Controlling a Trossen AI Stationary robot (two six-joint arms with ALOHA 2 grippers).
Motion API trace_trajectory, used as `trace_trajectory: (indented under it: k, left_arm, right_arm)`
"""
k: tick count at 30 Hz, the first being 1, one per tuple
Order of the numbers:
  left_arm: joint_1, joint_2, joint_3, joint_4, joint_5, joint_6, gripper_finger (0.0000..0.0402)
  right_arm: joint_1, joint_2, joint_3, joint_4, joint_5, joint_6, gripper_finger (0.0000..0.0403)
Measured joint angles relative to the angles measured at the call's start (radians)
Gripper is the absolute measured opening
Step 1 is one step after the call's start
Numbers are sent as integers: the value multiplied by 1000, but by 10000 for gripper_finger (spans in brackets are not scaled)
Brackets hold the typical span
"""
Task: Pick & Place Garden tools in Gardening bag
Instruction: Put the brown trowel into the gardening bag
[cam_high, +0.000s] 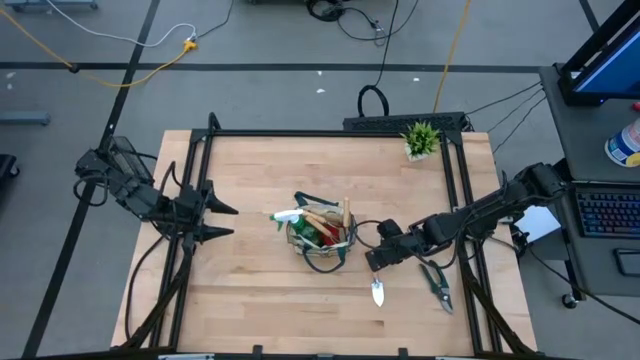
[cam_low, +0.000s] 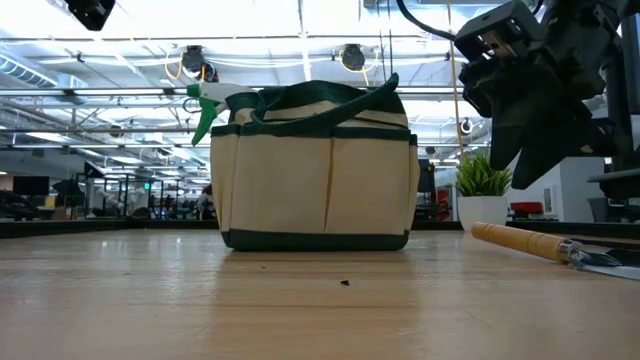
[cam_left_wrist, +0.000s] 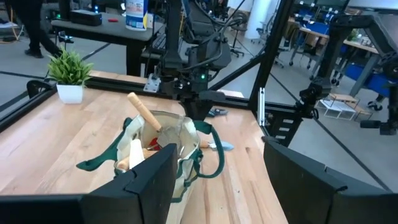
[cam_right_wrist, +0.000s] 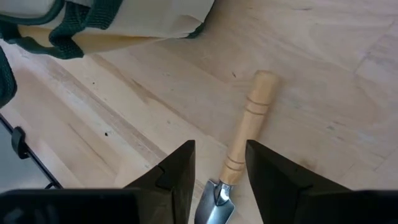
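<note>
I am hovering my right gripper (cam_right_wrist: 219, 171) over the wooden-handled metal trowel (cam_right_wrist: 239, 149) lying on the table just beside the round tan fabric gardening bag (cam_high: 322, 238). To grip well, I should be dropping straight down so the fingers straddle the handle near the blade. They are standing partly open, empty, touching nothing.

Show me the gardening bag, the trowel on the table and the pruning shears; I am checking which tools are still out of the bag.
gardening bag (cam_low: 315, 185), low view, on its tan front panel.
trowel (cam_right_wrist: 247, 127), right wrist view, on its wooden handle.
pruning shears (cam_high: 437, 284), high view, on the handles.
</note>
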Motion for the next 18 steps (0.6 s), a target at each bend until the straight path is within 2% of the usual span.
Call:
trace_trajectory:
  k: [13,18]
  left_arm:
    - [0,0,0,-1,0,2,243]
    - [0,0,0,-1,0,3,243]
  right_arm:
    - [5,0,0,-7,26,18,132]
    - [5,54,-1,4,21,19,132]
